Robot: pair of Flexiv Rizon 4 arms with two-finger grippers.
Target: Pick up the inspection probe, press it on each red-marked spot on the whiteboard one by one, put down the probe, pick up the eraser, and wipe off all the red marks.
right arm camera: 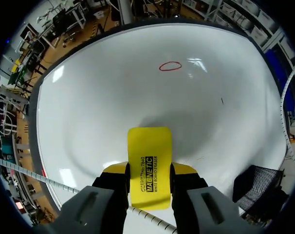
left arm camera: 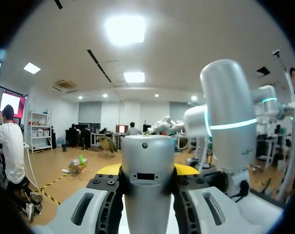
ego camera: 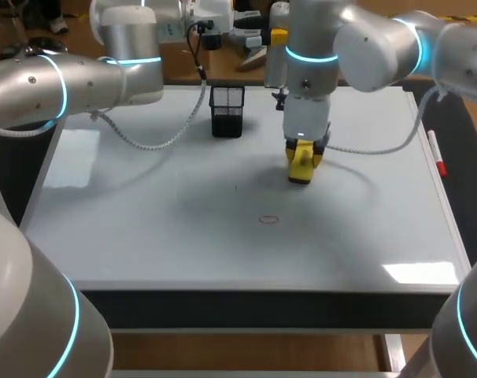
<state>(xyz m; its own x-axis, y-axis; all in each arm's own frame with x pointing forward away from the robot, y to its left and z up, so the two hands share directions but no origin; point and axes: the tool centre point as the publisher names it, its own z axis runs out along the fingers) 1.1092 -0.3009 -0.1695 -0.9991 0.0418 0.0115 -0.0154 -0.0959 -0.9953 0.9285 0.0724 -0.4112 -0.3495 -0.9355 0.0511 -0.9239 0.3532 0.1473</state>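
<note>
Right hand (right arm camera: 149,171) is seen clamped on the yellow eraser (right arm camera: 149,151), pointed straight down over the whiteboard (ego camera: 144,236). Red mark (ego camera: 268,220) is spotted at 7 o'clock of it, apart. Left hand (left arm camera: 147,170) grip can't be told tbh.

The only lettering I can find is on the yellow eraser (right arm camera: 149,146), clamped between the fingers of my right gripper (right arm camera: 149,169). It is black print in a few lines running lengthwise along the eraser's face, with one bold line larger than the rest. From the head view that print is too small to make out. The red mark (right arm camera: 170,66) on the whiteboard (right arm camera: 113,97) is a plain hand-drawn oval, not a character.
</note>
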